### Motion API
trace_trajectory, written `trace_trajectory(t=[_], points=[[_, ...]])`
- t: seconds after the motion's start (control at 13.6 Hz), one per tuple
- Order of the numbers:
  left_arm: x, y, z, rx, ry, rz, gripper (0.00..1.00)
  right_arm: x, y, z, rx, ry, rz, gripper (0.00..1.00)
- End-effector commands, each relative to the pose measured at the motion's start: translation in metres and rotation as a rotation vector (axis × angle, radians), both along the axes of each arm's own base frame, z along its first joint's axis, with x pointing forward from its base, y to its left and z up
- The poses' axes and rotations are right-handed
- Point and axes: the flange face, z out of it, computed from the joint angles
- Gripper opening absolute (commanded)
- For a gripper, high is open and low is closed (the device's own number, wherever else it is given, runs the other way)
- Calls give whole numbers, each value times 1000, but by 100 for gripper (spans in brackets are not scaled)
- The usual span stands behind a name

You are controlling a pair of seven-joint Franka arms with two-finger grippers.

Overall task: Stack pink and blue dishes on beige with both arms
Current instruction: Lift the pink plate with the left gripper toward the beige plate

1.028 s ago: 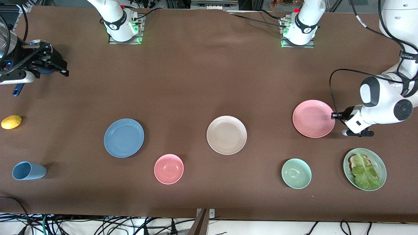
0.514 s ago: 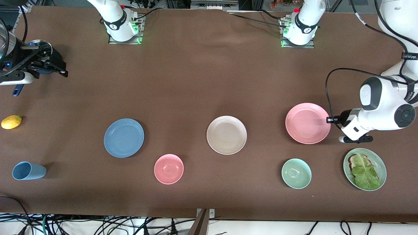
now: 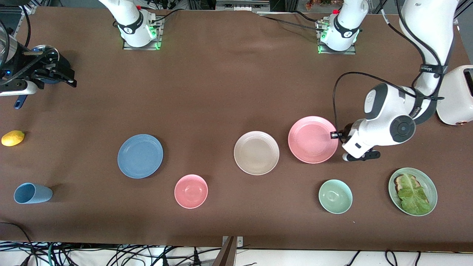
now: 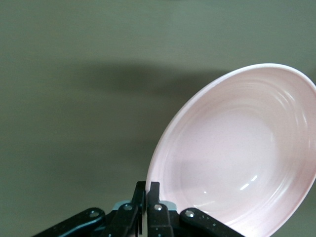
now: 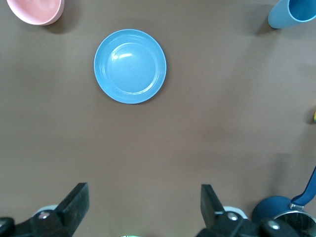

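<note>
Left wrist view shows the left gripper (image 4: 147, 190) clamped on the rim of the pink plate (image 4: 237, 153), fingers pinched tight on the edge, with the plate tilted and clear of the brown table (image 4: 74, 123). From the front, the left gripper (image 3: 337, 135) holds the pink plate (image 3: 312, 139) in the air just beside the beige plate (image 3: 256, 152), toward the left arm's end of the table; the two plates do not overlap.

Right gripper (image 3: 61, 75) hangs over the right arm's end of the table with its fingers spread wide and nothing between them; that arm waits. Right wrist view confirms the parted fingers (image 5: 74, 202) and shows the blue plate (image 5: 130, 66) flat on the table below.

Blue plate (image 3: 140, 156) lies flat, well apart from the beige plate, toward the right arm's end. Beige plate carries nothing.

Other items: pink bowl (image 3: 191, 191) and green bowl (image 3: 335, 196), both nearer the front camera than the plates; green plate with lettuce (image 3: 428, 184); light blue cup (image 3: 32, 193) standing upright; lemon (image 3: 13, 138).
</note>
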Motion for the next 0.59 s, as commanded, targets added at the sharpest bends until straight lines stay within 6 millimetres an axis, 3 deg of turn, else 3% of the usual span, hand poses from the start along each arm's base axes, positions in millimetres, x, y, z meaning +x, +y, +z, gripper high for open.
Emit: trace_trajectory(t=[0.0, 0.07, 0.15, 0.29, 0.51], points=[[21, -57, -16, -18, 9, 61, 0, 5, 7, -2, 17, 7, 0, 100], [23, -94, -26, -7, 11, 89, 0, 4, 6, -2, 18, 15, -1, 100], [22, -117, -35, -1, 15, 96, 0, 3, 3, -2, 26, 17, -6, 100], [27, -126, -38, -12, 7, 109, 0, 5, 2, -2, 50, 13, -3, 100], [24, -164, -47, -31, -61, 152, 0, 6, -2, -7, 40, 26, 2, 100]])
